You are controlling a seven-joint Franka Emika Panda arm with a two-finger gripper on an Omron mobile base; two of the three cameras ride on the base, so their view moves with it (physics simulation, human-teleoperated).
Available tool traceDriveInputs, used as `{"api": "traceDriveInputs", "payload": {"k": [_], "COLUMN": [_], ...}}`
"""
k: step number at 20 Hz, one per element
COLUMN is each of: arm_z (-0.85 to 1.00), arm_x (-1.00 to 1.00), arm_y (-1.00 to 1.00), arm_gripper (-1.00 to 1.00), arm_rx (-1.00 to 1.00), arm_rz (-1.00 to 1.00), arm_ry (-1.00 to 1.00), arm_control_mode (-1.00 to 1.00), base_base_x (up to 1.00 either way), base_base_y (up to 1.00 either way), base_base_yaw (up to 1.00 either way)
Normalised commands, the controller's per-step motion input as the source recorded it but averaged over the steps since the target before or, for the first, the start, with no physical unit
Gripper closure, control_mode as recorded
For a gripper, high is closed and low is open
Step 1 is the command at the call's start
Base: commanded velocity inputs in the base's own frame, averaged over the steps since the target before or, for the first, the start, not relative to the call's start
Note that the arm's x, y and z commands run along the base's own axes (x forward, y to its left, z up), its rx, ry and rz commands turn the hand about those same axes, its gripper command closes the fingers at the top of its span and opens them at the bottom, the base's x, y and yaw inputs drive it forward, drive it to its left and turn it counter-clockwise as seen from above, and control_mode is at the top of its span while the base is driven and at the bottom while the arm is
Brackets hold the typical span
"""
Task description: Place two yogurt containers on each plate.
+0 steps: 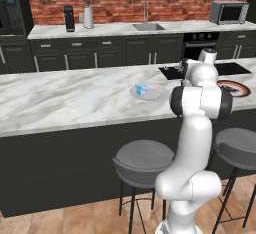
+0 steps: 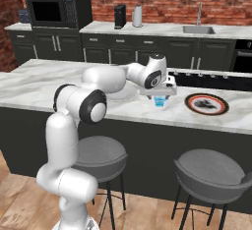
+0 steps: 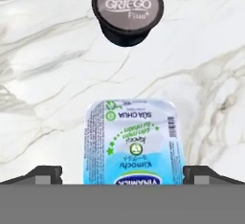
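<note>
My gripper (image 2: 159, 97) hangs open just above the island counter, with its jaws on either side of a light blue yogurt container (image 3: 130, 141) (image 2: 159, 102) and not touching it. Just beyond that cup a dark yogurt container (image 3: 127, 10) with a grey "GRIEGO" lid stands on the marble. Another light blue yogurt container (image 1: 141, 89) sits on the pale grey-white plate (image 1: 157, 94), left of the arm. The red-rimmed plate (image 2: 206, 104) (image 1: 236, 88) lies to the right of the gripper; I cannot tell what is on its dark centre.
A black cooktop (image 1: 225, 69) is set into the island behind the gripper and the red-rimmed plate. Two grey stools (image 2: 211, 172) (image 2: 101, 153) stand under the island's near edge. The back counter holds a sink (image 2: 198, 29) and small appliances.
</note>
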Motion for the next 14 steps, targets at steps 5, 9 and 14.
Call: {"api": "traceDriveInputs", "payload": {"k": [5, 9, 14], "arm_z": [-0.04, -0.09, -0.09], "arm_x": [0.09, 0.11, 0.12], "arm_y": [-0.08, -0.02, 0.0], "arm_gripper": [-1.0, -1.0, -1.0], "arm_rx": [0.0, 0.0, 0.0], "arm_rz": [0.0, 0.0, 0.0], "arm_ry": [0.0, 0.0, 0.0], "arm_control_mode": [-1.0, -1.0, -1.0], "base_base_x": [0.0, 0.0, 0.0], "base_base_y": [0.0, 0.0, 0.0], "base_base_yaw": [0.0, 0.0, 0.0]}}
